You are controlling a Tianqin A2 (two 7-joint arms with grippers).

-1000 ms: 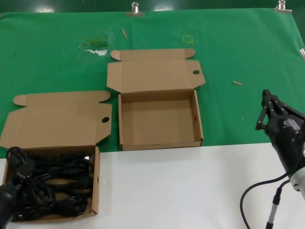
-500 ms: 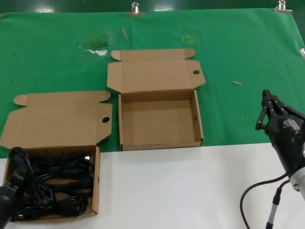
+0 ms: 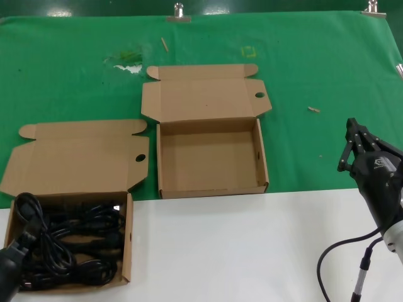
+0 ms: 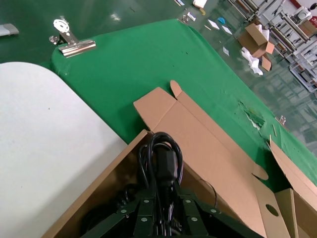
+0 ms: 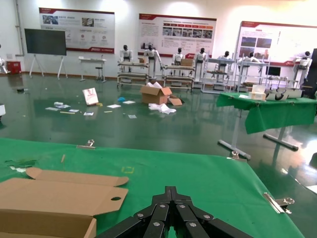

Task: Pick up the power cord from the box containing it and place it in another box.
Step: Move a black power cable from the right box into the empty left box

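Observation:
The box containing it (image 3: 128, 242) sits at the near left, lid folded back, full of black power cord (image 3: 79, 245). My left gripper (image 3: 22, 246) is down at that box's left end, shut on a loop and plug of the power cord (image 4: 163, 156); in the left wrist view the left gripper (image 4: 166, 198) has cord strands pinched between its fingers, just above the box wall (image 4: 111, 181). Another box (image 3: 208, 160) stands open and empty in the middle. The right gripper (image 3: 351, 126) hovers shut over the green cloth at the right, with the right gripper (image 5: 171, 191) holding nothing.
Both lids (image 3: 75, 157) lie flat on the green cloth (image 3: 315, 56) behind their boxes. The other box's lid (image 5: 49, 196) shows to one side in the right wrist view. A white table surface (image 3: 239, 251) fills the near side. Small scraps (image 3: 313, 109) and edge clips (image 3: 178, 12) lie on the cloth.
The left gripper and the cord loop it holds have shifted only slightly at the box's left end. The right arm has stayed still.

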